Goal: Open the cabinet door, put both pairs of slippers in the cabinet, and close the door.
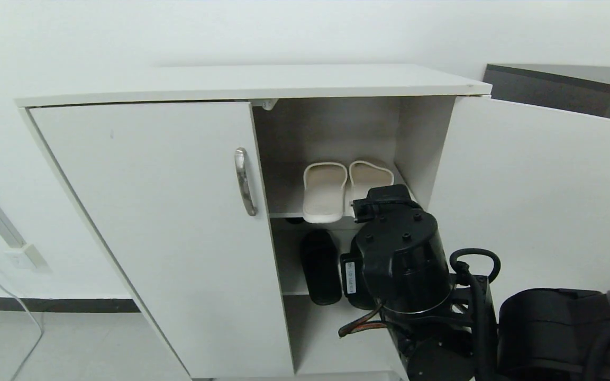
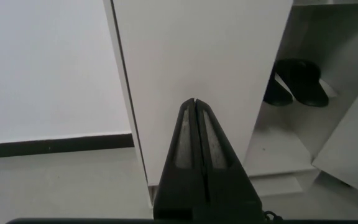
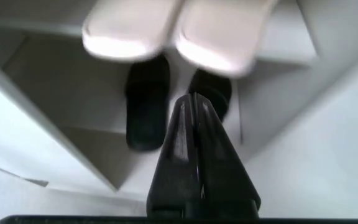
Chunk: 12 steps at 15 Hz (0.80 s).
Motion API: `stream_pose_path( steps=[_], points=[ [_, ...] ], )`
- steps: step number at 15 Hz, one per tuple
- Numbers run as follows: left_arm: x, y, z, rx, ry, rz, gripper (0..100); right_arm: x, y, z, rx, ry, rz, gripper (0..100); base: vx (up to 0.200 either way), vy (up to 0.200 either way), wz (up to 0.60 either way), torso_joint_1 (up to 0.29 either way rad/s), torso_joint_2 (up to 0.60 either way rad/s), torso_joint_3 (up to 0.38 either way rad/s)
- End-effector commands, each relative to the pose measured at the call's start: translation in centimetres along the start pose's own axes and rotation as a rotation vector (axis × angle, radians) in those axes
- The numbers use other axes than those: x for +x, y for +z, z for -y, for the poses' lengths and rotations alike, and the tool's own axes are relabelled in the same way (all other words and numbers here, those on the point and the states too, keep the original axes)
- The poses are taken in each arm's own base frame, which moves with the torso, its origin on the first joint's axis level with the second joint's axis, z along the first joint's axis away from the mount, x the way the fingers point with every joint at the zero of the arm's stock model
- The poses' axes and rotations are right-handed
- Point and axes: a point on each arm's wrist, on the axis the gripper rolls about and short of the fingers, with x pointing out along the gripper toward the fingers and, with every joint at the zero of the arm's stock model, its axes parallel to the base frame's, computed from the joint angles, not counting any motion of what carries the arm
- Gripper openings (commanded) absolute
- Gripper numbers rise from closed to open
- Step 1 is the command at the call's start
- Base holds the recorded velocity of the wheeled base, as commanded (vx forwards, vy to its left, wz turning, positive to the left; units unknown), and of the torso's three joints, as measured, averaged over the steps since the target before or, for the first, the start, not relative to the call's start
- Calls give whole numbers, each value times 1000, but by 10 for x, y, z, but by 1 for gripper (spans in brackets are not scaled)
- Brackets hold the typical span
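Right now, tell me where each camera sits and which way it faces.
Head: high on the robot, looking down at the cabinet; right arm before its open side.
Left wrist: behind the shut left gripper, facing the closed door.
Right wrist: behind the shut right gripper, facing into the cabinet.
Shared: all three show the black slippers; head and right wrist, the white slippers.

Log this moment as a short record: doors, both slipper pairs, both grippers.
left door: shut, metal handle at its inner edge
right door: swung open
white slippers: side by side on the upper shelf
black slippers: side by side on the shelf below
left gripper: shut, empty, facing the left door
right gripper: shut, empty, before the open compartment, pointed toward the black slippers
left to do: close the right door
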Motion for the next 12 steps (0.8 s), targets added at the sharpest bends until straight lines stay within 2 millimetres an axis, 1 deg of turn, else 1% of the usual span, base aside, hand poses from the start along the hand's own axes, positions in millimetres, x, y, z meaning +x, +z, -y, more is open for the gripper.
stream_pose_path(
  steps=[1, 11, 12],
  points=[
    [0, 0, 0, 0, 0, -1, 0, 1, -1, 0, -3, -2, -3, 0, -200, 0, 0, 2, 2, 2],
    [0, 0, 0, 0, 0, -1, 0, 4, -4, 3, -8, -14, -9, 0, -200, 0, 0, 4, 0, 3],
    [0, 0, 0, 0, 0, -1, 0, 7, -5, 6, -10, -27, -14, 0, 0, 0, 0, 0, 0, 0]
  ],
)
